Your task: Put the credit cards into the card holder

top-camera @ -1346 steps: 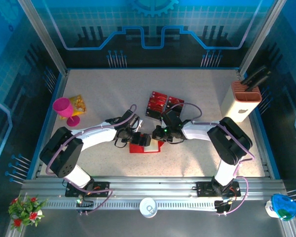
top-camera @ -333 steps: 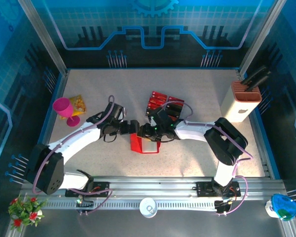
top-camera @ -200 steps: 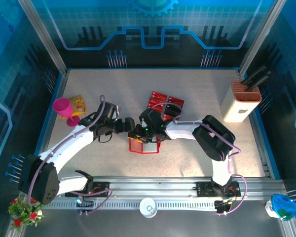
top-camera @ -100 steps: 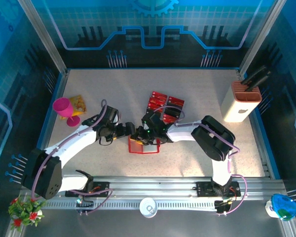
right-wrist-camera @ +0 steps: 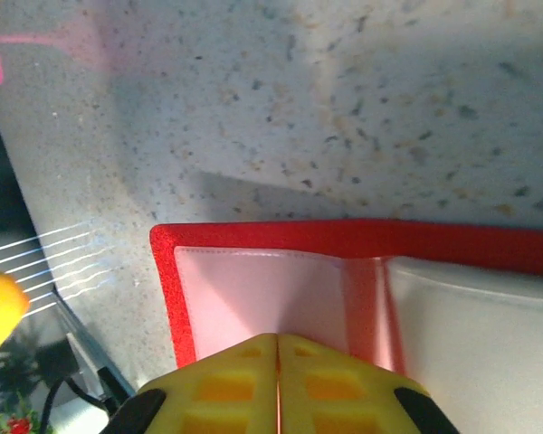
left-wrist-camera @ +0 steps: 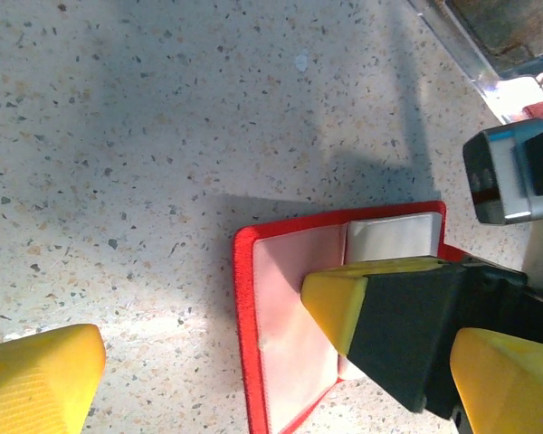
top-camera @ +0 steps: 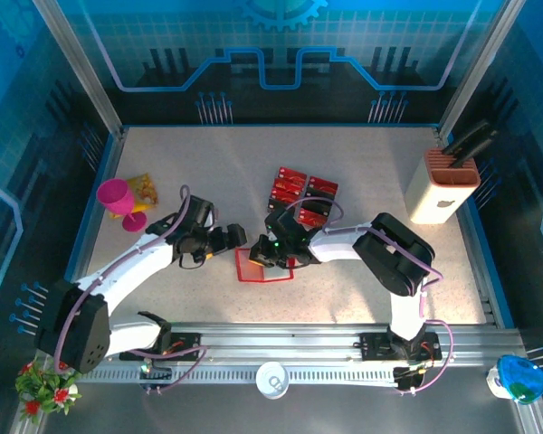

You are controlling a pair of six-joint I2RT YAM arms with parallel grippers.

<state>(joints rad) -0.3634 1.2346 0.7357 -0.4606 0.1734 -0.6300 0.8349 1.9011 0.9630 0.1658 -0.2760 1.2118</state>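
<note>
Right gripper [right-wrist-camera: 278, 348], fingers pressed together, sits over the pale inside of the open red wallet-like card holder [top-camera: 253, 274]. Left gripper [top-camera: 231, 240] hangs beside the card holder, fingers wide apart.

The left arm [top-camera: 127, 267] sweeps out from its base, bends at the elbow and stretches inward, low and nearly level. The left pincer [top-camera: 233, 237] is spread wide, its yellow fingers [left-wrist-camera: 38, 375] far apart. The right arm [top-camera: 344, 242] folds back and points left, and the right pincer [top-camera: 268, 255] is closed, its pads [right-wrist-camera: 244, 371] pressed together along a thin seam, tip near and facing the left pincer.
</note>
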